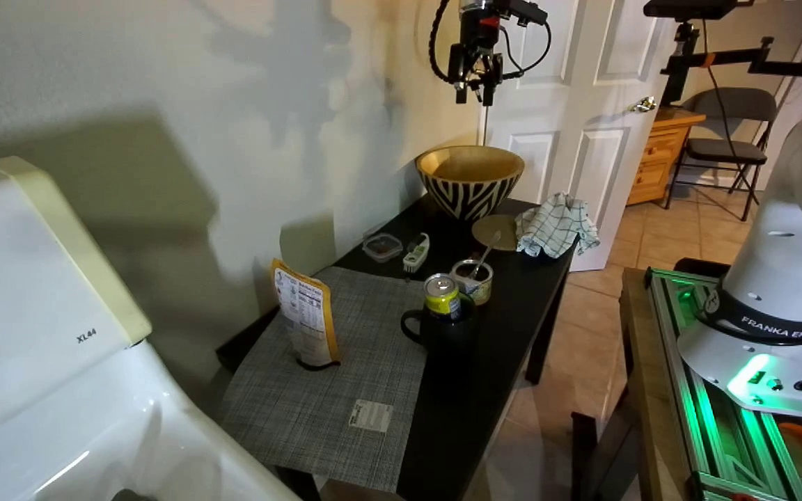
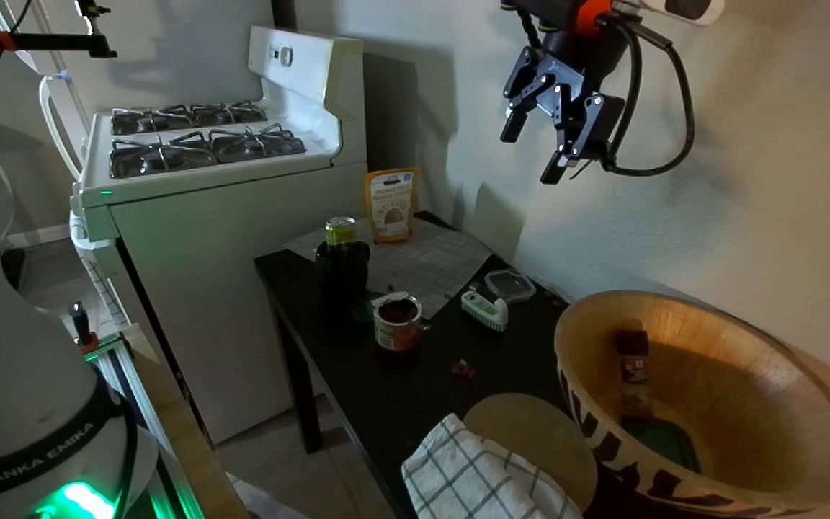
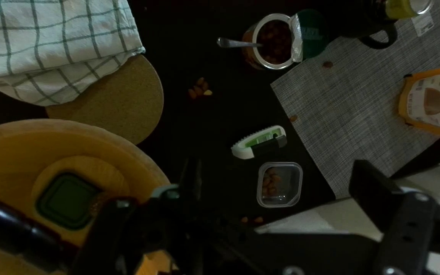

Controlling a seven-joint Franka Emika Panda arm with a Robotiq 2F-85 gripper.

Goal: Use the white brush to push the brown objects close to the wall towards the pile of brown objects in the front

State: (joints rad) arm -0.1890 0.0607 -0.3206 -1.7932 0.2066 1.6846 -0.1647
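The white brush [image 3: 262,139], with a green inlay and dark grip, lies on the black table; it also shows in both exterior views, as a small white brush [image 1: 417,252] and brush [image 2: 484,310]. Two brown objects [image 3: 258,220] lie close to the cream wall [image 2: 674,245], at the table's back edge. The pile of brown objects [image 3: 200,89] sits further out on the table, also seen as a reddish-brown pile [image 2: 463,370]. High above the table hangs my gripper [image 2: 531,156], its fingers wide apart with nothing between them. It is well clear of the brush.
Beside the brush is a clear container [image 3: 291,183] with brown pieces in it. A large bowl [image 2: 746,339], cork mat [image 3: 128,103] and checked towel [image 2: 483,472] occupy one end. An opened tin [image 2: 397,335] with a spoon, a mug [image 2: 343,274] holding a can, and a pouch [image 2: 391,205] also stand here.
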